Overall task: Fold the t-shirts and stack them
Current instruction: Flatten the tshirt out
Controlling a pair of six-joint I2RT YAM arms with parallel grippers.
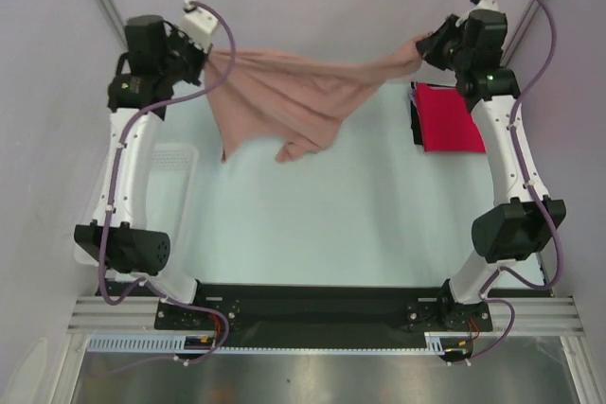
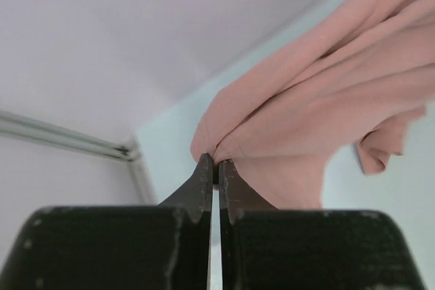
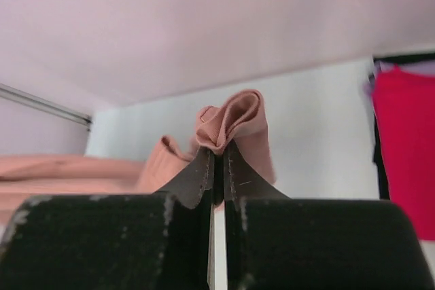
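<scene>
A: Up at the far end of the table (image 1: 312, 234) now. Starting with the left gripper (image 1: 210, 56): pinched hard onto one edge of the dusty-pink t-shirt (image 1: 294, 101), raised off the surface at far left.

B: Confirmed from the left wrist view. Fingers (image 2: 204, 181) pressed together, only a hairline slit lower down, with pink cloth bunched right at the tips. Fanning away to the right from there in long folds, one loose end dangling at lower right.

A: And over to the right gripper (image 1: 423, 47). Same story: clamped onto the opposite end of that shirt, far right, raised as well.

B: Seen close from the right wrist, too. A small rolled wad of pink fabric poking up above the closed tips, more of it stretching away low on the left.

A: So, strung between the two and sagging in the middle. Draped down toward the table, lowest flaps hanging left of centre. Hard to tell from above whether touching the surface or hanging just over it.

B: Agreed, impossible to call.

A: Next, off to the right, beside the right arm: a folded bright red t-shirt (image 1: 447, 118) lying flat, stacked on a black t-shirt (image 1: 414, 115) visible only as a dark strip along the left edge.

B: Caught at the right edge of the right wrist view as well, red with that dark strip alongside. Near the right gripper, yet apart from the pink cloth.

A: Lastly, a white lattice basket (image 1: 175, 163) at the left edge, partly hidden behind the left arm.
</scene>
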